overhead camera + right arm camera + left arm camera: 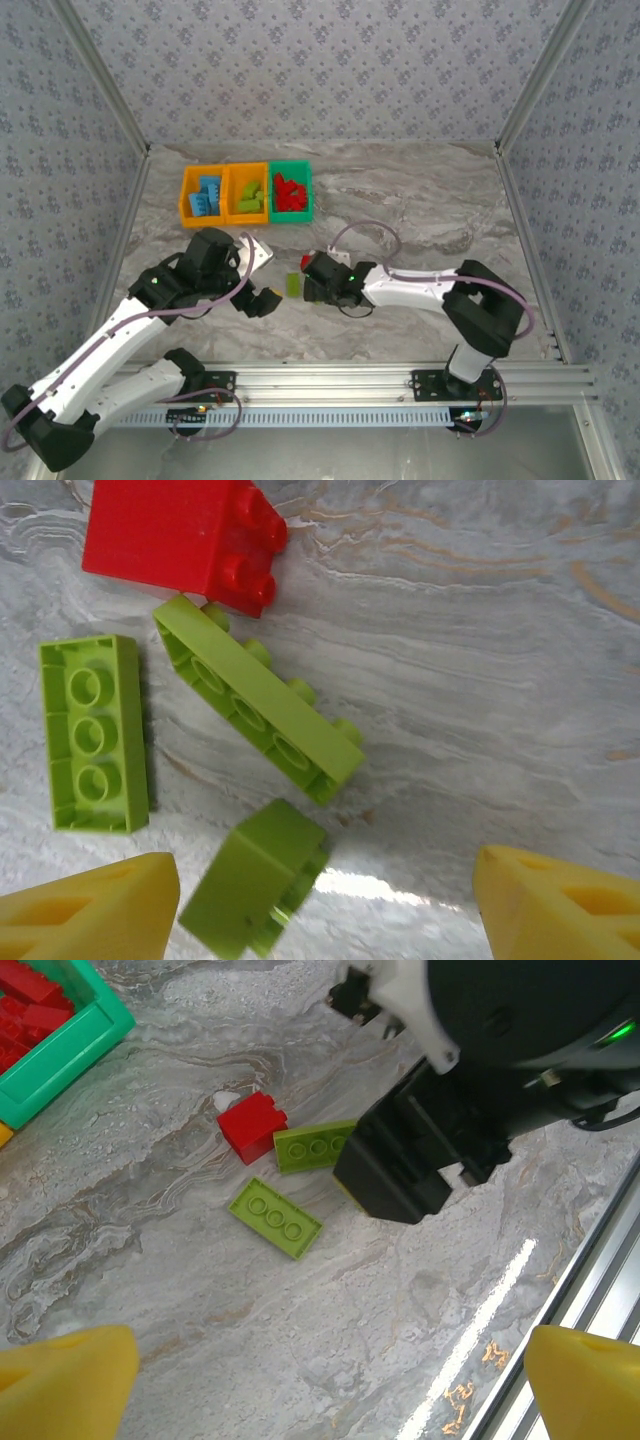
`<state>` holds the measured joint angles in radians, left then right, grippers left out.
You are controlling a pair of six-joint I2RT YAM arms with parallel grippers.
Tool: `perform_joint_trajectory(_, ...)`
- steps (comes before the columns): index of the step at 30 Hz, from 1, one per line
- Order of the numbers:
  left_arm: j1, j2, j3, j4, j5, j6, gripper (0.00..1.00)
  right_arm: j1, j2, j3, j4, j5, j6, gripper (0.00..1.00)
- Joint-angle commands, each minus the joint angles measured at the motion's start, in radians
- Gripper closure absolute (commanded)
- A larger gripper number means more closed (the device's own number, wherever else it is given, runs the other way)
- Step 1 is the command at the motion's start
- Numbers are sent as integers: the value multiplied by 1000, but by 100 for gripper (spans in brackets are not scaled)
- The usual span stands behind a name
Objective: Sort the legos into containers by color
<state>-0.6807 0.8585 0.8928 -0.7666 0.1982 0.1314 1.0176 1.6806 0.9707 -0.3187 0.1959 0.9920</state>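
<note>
- Containers (246, 214): three bins joined in a row at the far left of the table (430, 210). From left to right they are orange holding blue legos (206, 195), orange holding green legos (249, 196), and green holding red legos (290, 193).
- Four loose bricks lie on the table in front of the bins, between the two grippers.
- Right gripper (325, 910): jaws partly apart, nothing clamped, set low over the loose cluster; in the top view it sits just right of the bricks (316, 282).
- Small green brick (258, 880): tipped on edge between the right gripper's fingertips. It is close to the fingertip (95, 910) on the picture's left, with bare table between it and the other. I cannot tell whether it touches the near fingertip.
- Long green brick (262, 712): tilted on its side just beyond the small one, studs facing away. Its far end is beside the red brick (180, 530).
- Second long green brick (95, 732): flat, hollow underside up, off to the left of the gripper's line and apart from the others.
- Left gripper (325, 1400): jaws spread wide and empty, hovering above the table on the near-left side of the cluster (266, 302).
- In the left wrist view the upturned long brick (275, 1217) is the nearest to it, ahead of the gap between the fingers. The red brick (252, 1125) lies farther on, and the black body of the right gripper (400, 1165) covers one end of the tilted brick (312, 1147).
</note>
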Motion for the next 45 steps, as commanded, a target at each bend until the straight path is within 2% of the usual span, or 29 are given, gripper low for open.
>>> perform_joint_trajectory(1,-2,0,10,-12,11,15,1,22,52,69,-64,36,35,26)
perform_joint_trajectory(4,-2,2,12,-13,8,15,1,38,89,93,-75,59,36,35)
perform_joint_trajectory(7,-1,1,12,-15,5,16,1,41,105,93,-80,67,49,50)
perform_joint_trajectory(9,-2,0,10,-14,4,15,1,45,101,84,-83,76,61,55)
perform_joint_trajectory(12,-3,1,10,-14,4,14,1,47,76,64,-93,99,73,62)
perform_joint_trajectory(16,-2,-1,12,-14,7,16,1,49,-19,11,-65,129,58,78)
perform_joint_trajectory(20,-2,-7,12,-14,6,17,1,49,-179,-48,-25,192,12,81)
perform_joint_trajectory(23,-2,-15,12,-13,5,20,1,33,-293,-111,113,236,-88,83)
perform_joint_trajectory(25,-2,-20,11,-11,-2,18,1,-5,-341,-134,208,181,-170,83)
perform_joint_trajectory(28,-2,-32,12,-7,-38,12,1,-72,-363,-157,432,32,-345,83)
perform_joint_trajectory(30,2,-51,10,-4,-64,10,1,-103,-339,-165,584,-100,-519,83)
perform_joint_trajectory(32,5,-79,3,10,-116,-3,1,-122,-282,-120,666,-155,-632,83)
perform_joint_trajectory(37,19,-155,-24,56,-359,-57,1,-146,-63,121,634,-246,-843,80)
perform_joint_trajectory(39,32,-174,-31,72,-432,-79,1,-158,39,211,623,-227,-873,80)
perform_joint_trajectory(41,47,-188,-35,82,-478,-98,1,-188,147,335,630,-264,-874,81)
perform_joint_trajectory(45,70,-197,-39,82,-499,-110,1,-227,350,582,533,-299,-890,81)
